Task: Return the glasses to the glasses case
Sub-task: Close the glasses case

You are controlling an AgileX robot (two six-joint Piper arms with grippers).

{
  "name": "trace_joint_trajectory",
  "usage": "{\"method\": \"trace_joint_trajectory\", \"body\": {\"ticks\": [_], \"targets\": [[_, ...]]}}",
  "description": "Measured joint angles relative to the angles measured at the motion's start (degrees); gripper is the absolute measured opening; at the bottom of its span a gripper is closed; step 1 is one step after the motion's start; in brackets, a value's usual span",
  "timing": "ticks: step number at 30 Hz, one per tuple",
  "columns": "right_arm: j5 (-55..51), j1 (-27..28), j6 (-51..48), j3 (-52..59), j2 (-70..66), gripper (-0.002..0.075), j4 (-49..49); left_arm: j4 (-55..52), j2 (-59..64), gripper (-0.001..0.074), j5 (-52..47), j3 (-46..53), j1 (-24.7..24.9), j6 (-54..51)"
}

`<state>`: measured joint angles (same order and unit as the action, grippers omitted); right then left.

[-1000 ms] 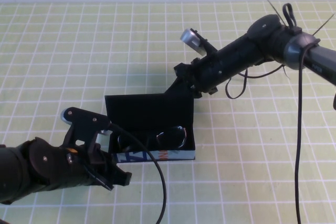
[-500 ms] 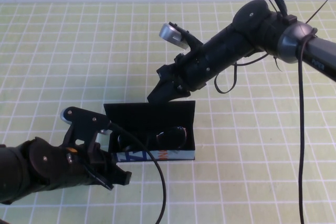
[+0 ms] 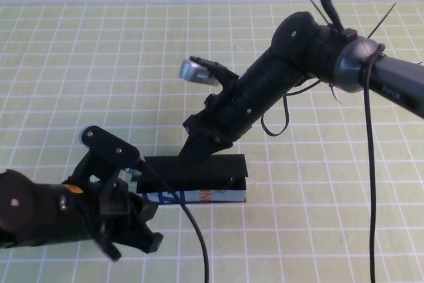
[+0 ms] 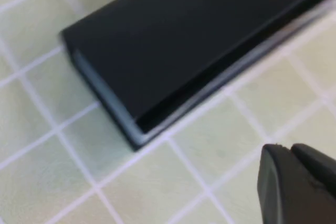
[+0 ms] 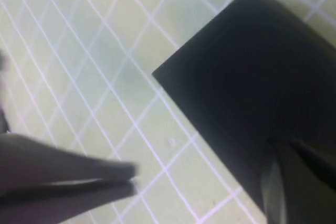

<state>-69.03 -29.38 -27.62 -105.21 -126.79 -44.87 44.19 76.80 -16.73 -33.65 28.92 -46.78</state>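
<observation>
With my right gripper (image 3: 193,150), fingers shut, pressing the glasses case (image 3: 199,171) lid near the counter's front edge and my left gripper (image 3: 136,230) of indeterminate state beside it, I risk sliding the case or pinching the glasses.

- The glasses case (image 4: 184,40) lies on the counter (image 4: 63,182), its flat black lid facing the camera.
- The lid is nearly down but still ajar over the body; a thin grey-white edge runs below the lid along the long side and around the near corner.
- The case crosses the view at a slant and is cut off at the frame edge.
- The counter carries a pale green cover marked with a white grid.
- The left pincer (image 4: 296,182) shows as a dark rounded tip in one corner, near the case but not touching it.
</observation>
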Motion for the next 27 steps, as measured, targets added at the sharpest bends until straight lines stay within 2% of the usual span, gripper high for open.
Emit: {"method": "trace_joint_trajectory", "body": {"ticks": [7,12,22,27], "targets": [[-0.09,-1.90,2.62,0.00,0.00,-0.0017,6.29,-5.72,-10.61,-0.0003,-7.16,0.00,0.00,1.81],[-0.09,-2.09,4.53,0.03,-0.47,-0.0017,9.37,-10.78,-17.66,-0.0003,-13.95,0.00,0.00,8.35],[-0.09,-2.09,4.78,0.03,-0.67,-0.0017,9.54,-18.01,-27.39,-0.0003,-32.41,0.00,0.00,18.54],[-0.20,-1.73,4.78,0.33,3.71,-0.0017,10.22,-23.44,-33.15,-0.0003,-41.33,-1.50,0.00,22.34]]}}
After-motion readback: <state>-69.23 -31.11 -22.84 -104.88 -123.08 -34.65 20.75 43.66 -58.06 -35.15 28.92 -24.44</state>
